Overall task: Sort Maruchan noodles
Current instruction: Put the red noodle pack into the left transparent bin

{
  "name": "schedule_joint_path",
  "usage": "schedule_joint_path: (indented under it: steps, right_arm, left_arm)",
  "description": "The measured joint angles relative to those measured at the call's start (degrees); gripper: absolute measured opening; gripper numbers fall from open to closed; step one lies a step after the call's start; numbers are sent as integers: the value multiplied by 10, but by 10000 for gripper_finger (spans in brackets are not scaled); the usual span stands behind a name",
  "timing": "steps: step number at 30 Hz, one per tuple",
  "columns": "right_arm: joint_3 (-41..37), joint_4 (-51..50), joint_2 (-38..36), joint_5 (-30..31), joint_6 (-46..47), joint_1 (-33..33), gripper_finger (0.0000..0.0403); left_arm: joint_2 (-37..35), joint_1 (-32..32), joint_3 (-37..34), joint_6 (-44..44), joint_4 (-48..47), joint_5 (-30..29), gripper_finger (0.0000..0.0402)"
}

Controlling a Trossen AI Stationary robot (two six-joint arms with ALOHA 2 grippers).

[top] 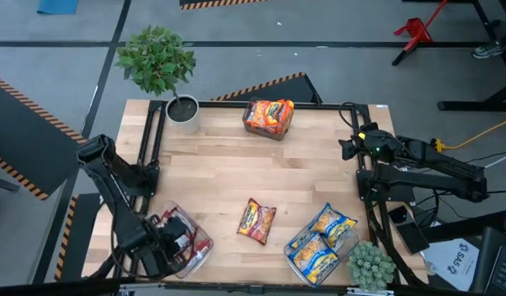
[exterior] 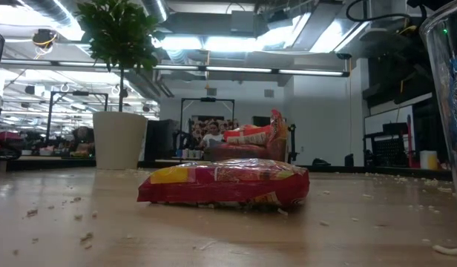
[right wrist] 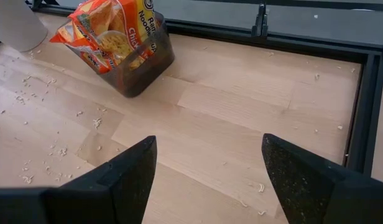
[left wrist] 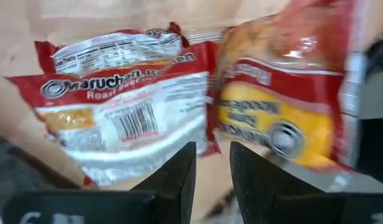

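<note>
My left gripper (left wrist: 213,163) hangs at the near left over a clear bin (top: 197,247), pointing down. Its fingers stand a narrow gap apart with nothing between them. Below them lie a silver-white-and-red Maruchan packet (left wrist: 123,106) and a red-and-yellow one (left wrist: 285,93). A loose red packet (top: 257,221) lies flat on the table's near middle (exterior: 225,184). Orange packets (top: 269,115) stand in a bin at the far middle (right wrist: 117,34). Blue-and-yellow packets (top: 321,241) fill a bin at the near right. My right gripper (right wrist: 209,168) waits open at the right edge (top: 349,148).
A potted plant (top: 183,111) stands at the far left corner and a small green succulent (top: 370,265) at the near right corner. Black frame rails (top: 150,140) run along both sides. Noodle crumbs lie scattered over the bare wood (top: 220,177) in the middle.
</note>
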Motion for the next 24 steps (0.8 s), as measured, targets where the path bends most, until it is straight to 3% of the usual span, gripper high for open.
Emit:
schedule_joint_path:
  steps: [3,8,10,13,20,24]
  right_arm:
    - [0,0,0,-4,0,0,280]
    - [0,0,0,-16,0,0,280]
    - [0,0,0,-15,0,0,280]
    - [0,0,0,-15,1,0,280]
    - [0,0,0,-16,1,0,280]
    - [0,0,0,-29,1,0,280]
  left_arm:
    - [0,0,54,-22,-29,-39,91]
    - [-1,23,150,-38,-48,-278,91]
    - [-2,59,173,2,-48,-323,92]
    - [-2,135,190,129,-28,-309,92]
    - [-2,294,142,519,148,-194,92]
    - [-1,343,97,644,252,-109,107]
